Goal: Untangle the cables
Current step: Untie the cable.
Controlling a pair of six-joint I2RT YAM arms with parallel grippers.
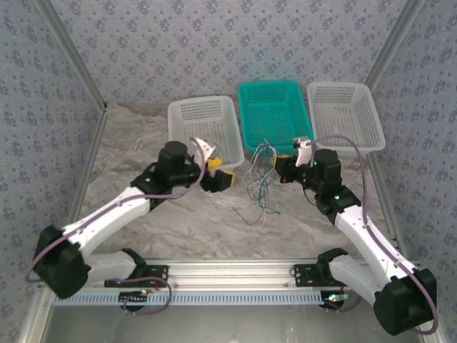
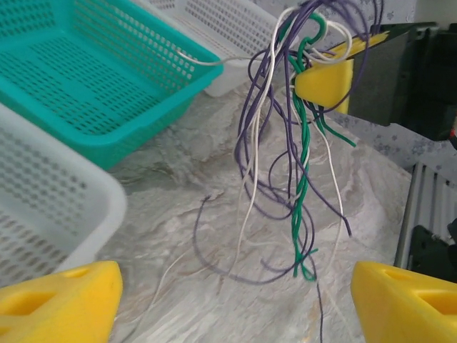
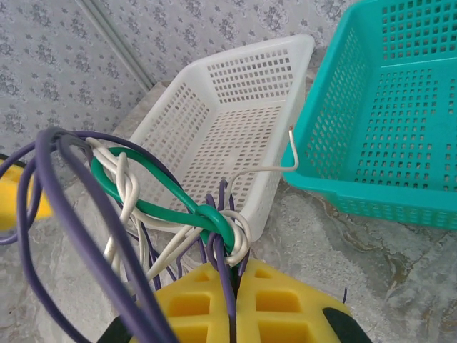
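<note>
Purple, green and white cables (image 1: 261, 179) hang in a knotted bunch from the right hand (image 1: 283, 163). Its yellow pads (image 3: 275, 304) are pressed together on the top of the knot. The loose ends trail down onto the marbled counter (image 1: 193, 221), just in front of the teal basket (image 1: 275, 118). The right arm reaches forward and inward, wrist turned left. The left arm mirrors it with its elbow raised. The left hand (image 1: 220, 177) is aimed at the bunch from near by, its yellow fingers (image 2: 57, 304) spread wide and holding nothing. Two white baskets (image 1: 203, 128) flank the teal one.
</note>
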